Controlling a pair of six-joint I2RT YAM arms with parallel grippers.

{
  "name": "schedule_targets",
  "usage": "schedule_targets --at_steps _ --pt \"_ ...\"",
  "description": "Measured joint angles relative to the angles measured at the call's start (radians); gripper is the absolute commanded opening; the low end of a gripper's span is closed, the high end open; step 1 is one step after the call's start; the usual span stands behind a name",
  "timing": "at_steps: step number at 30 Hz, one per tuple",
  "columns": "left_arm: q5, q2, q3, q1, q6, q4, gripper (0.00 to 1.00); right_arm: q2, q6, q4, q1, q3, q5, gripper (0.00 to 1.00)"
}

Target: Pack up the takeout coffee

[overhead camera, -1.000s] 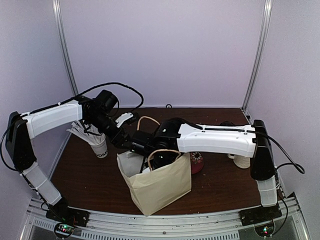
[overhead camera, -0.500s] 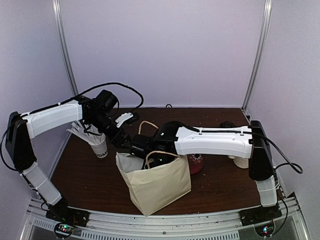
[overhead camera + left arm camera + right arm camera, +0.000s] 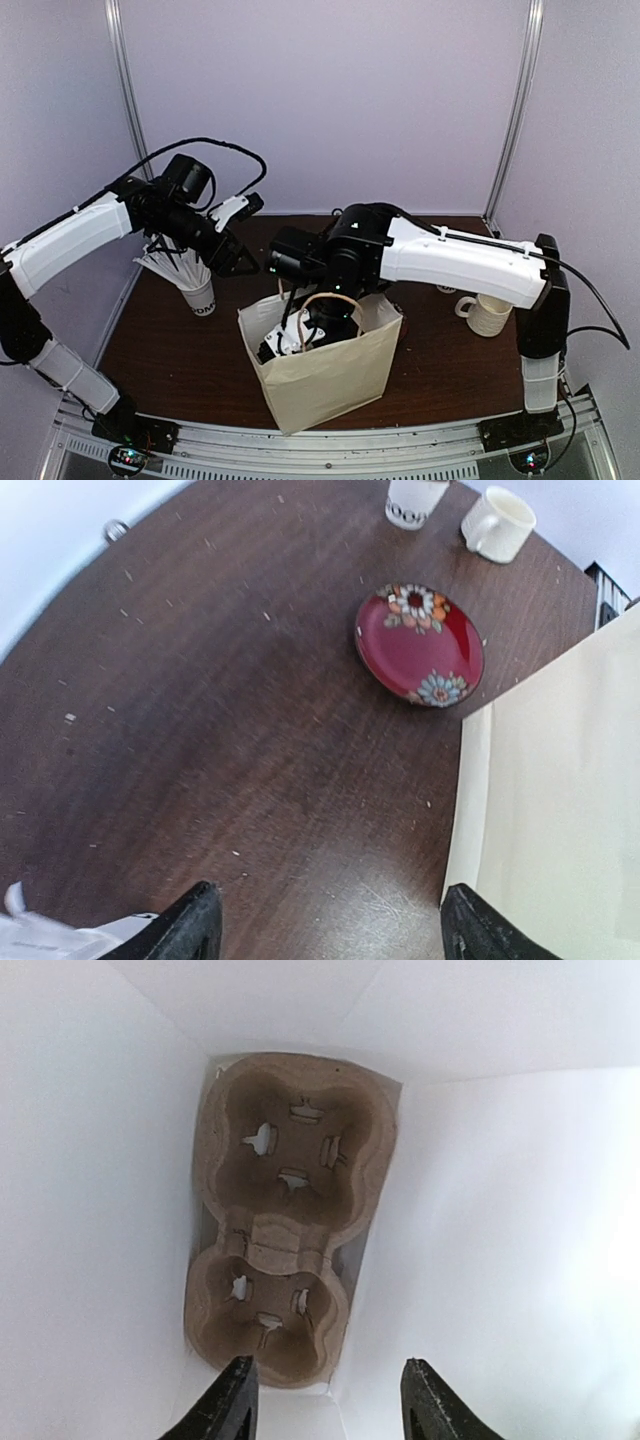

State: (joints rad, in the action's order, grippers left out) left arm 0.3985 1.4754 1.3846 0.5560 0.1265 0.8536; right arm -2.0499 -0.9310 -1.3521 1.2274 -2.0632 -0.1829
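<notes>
1. Right gripper [image 3: 328,1380] hangs spread and empty inside the paper bag [image 3: 320,375], over a bare pulp carrier [image 3: 285,1235]; left gripper [image 3: 328,910] is spread and empty too.
2. The coffee cup [image 3: 414,500] stands outside the bag, just beside the mug [image 3: 497,522] — lid unseen.
3. Withdraw straight up — then grasp the cup upright.

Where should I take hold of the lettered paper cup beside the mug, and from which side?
Grip across the tapered wall of the paper cup, above the lettering, and probably come in level from the plate side. The cup stands upright, the mug sits close on one flank, and the table toward the plate is bare. The cup's top is out of view.
</notes>
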Motion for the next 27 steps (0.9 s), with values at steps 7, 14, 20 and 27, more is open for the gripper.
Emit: schedule_targets --at_steps 7,14,20,27 --pt "-0.034 -0.154 0.023 0.0 -0.04 0.003 0.8 0.006 0.005 -0.047 0.0 -0.081 0.006 0.52" --pt "-0.019 -0.29 0.036 0.129 -0.055 0.0 0.85 0.045 0.011 -0.095 0.0 -0.187 0.002 0.53" --pt "-0.018 -0.227 0.099 0.268 -0.059 0.0 0.82 0.089 0.006 -0.138 0.0 -0.23 -0.003 0.53" --pt "-0.016 -0.098 0.137 0.313 -0.081 -0.022 0.74 0.121 -0.004 -0.2 -0.002 -0.276 -0.026 0.53"
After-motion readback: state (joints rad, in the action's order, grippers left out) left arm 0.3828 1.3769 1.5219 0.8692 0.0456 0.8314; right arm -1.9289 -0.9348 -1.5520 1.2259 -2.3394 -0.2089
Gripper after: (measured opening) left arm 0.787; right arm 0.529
